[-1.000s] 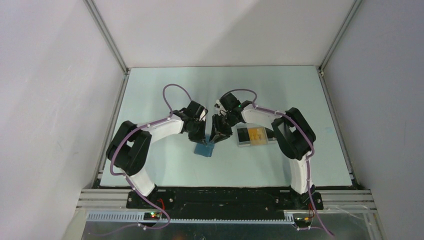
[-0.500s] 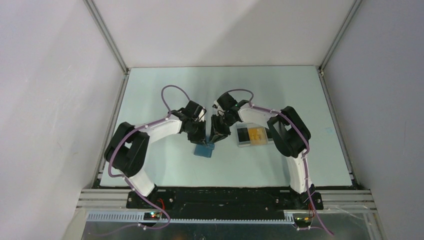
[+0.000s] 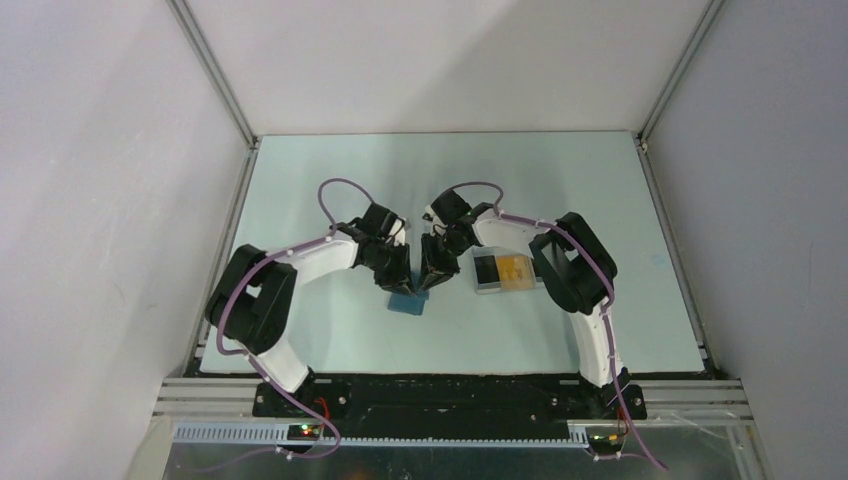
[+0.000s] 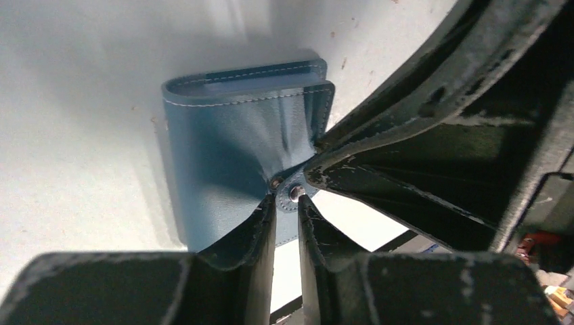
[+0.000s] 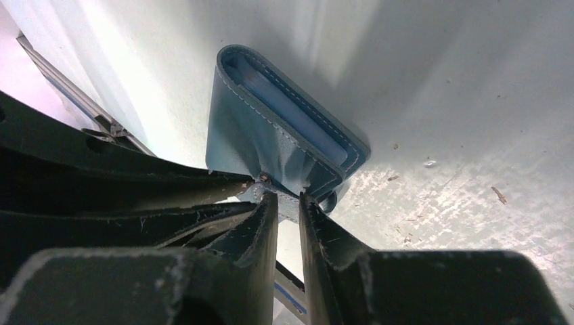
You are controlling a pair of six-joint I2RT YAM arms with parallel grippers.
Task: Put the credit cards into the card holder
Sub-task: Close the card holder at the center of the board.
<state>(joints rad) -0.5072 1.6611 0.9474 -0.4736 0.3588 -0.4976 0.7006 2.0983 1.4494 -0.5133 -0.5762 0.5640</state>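
– How does the card holder [image 4: 223, 149] look?
– Blue leather with pale stitching, folded like a small book, its cover puckered toward a snap tab. It lies on the table [image 3: 330, 180] between the two arms.
– And the count?
– One holder. Two black credit cards [image 3: 485, 268] and one yellow-orange credit card [image 3: 514, 268], all in one clear tray [image 3: 503, 288] just right of it. The left end effector [image 4: 286, 203] is still slightly open at that tab, and the right end effector [image 5: 288, 203] is clamped on it.

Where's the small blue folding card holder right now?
In the top view the small blue folding card holder sits mid-table, where the left gripper and right gripper meet, left of the clear plastic tray.
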